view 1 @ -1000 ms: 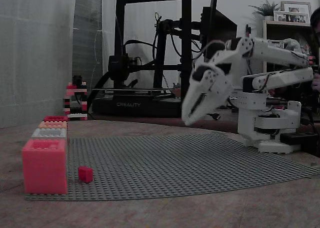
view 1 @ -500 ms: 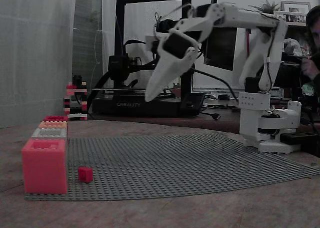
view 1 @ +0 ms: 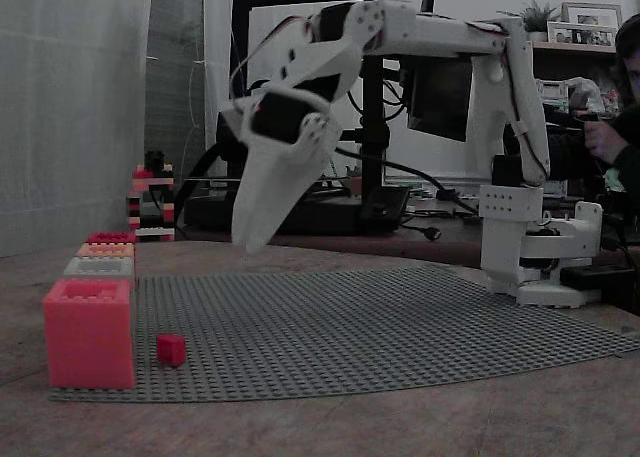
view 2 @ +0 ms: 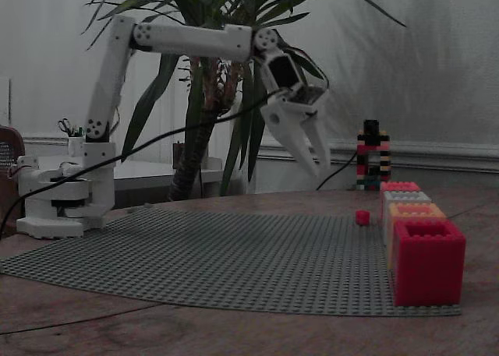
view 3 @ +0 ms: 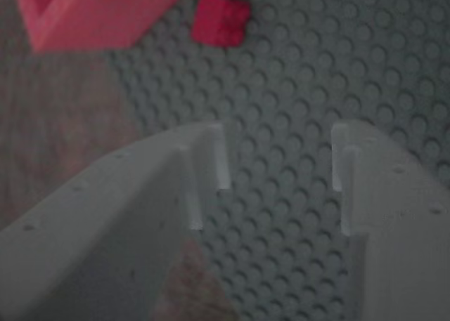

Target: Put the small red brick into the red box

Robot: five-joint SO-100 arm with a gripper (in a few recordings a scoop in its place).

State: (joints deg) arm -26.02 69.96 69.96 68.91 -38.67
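Observation:
The small red brick [view 1: 171, 349] [view 2: 362, 216] sits on the grey studded baseplate [view 1: 380, 327], right beside the pink-coral box [view 1: 88, 332]. The red box [view 1: 110, 237] [view 2: 427, 262] stands at the other end of the box row. My white gripper [view 1: 250, 242] [view 2: 318, 169] hangs in the air above the plate, pointing down, to the right of the brick and well above it. In the wrist view the gripper [view 3: 278, 173] is open with nothing between its fingers. The brick [view 3: 221, 19] lies ahead of them, next to the coral box's corner [view 3: 98, 12].
A grey box [view 1: 98, 267] and an orange box [view 1: 105, 249] stand between the coral and red ones. A small brick tower [view 1: 150, 202] and a 3D printer [view 1: 300, 127] stand behind the plate. The arm's base [view 1: 535, 257] is at the right.
The arm has swung left across the plate toward the box row, and the gripper now points down nearer the brick. The brick and boxes have not moved.

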